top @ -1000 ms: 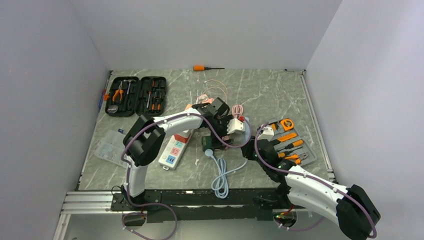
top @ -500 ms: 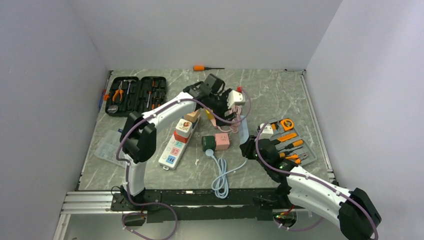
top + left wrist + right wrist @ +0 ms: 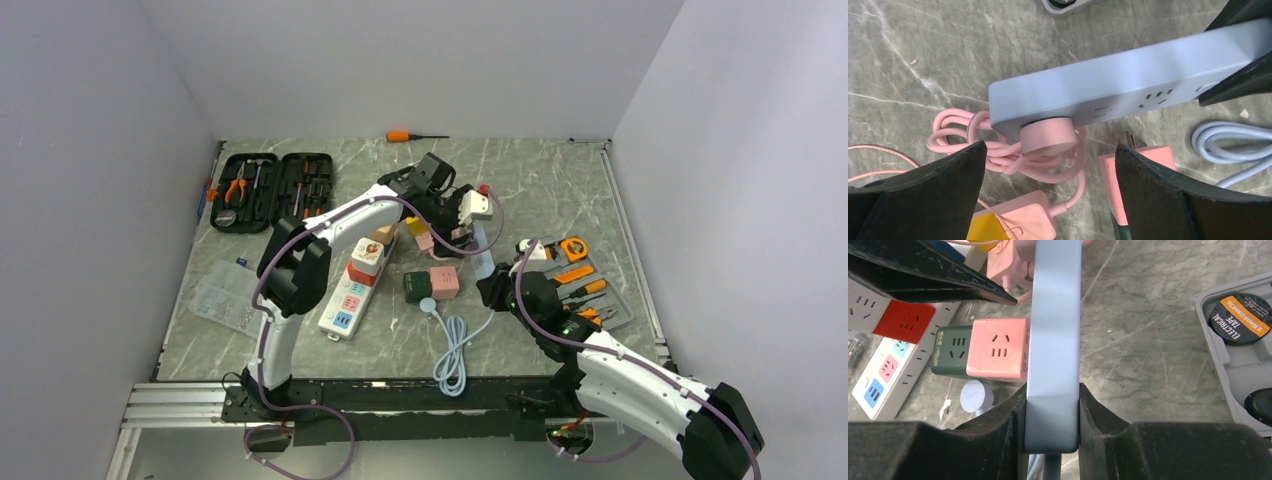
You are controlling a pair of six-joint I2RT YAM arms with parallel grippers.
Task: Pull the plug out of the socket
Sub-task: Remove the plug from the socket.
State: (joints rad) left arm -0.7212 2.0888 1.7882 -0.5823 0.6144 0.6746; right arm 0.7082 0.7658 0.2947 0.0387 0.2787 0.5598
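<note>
1. While my right pincer (image 3: 1053,410) clenches the long pale-blue plastic power strip (image 3: 1055,315), I judge it braced for a pull.
2. My left pincer (image 3: 1050,150) has swung to the strip's far end and spread wide, released, straddling the round, flat pink plastic plug (image 3: 1049,136) without touching it: approach done, grasp pending.
3. That plug sits seated in the strip's end socket, its looped pink cable (image 3: 963,137) bunched beside it.
</note>
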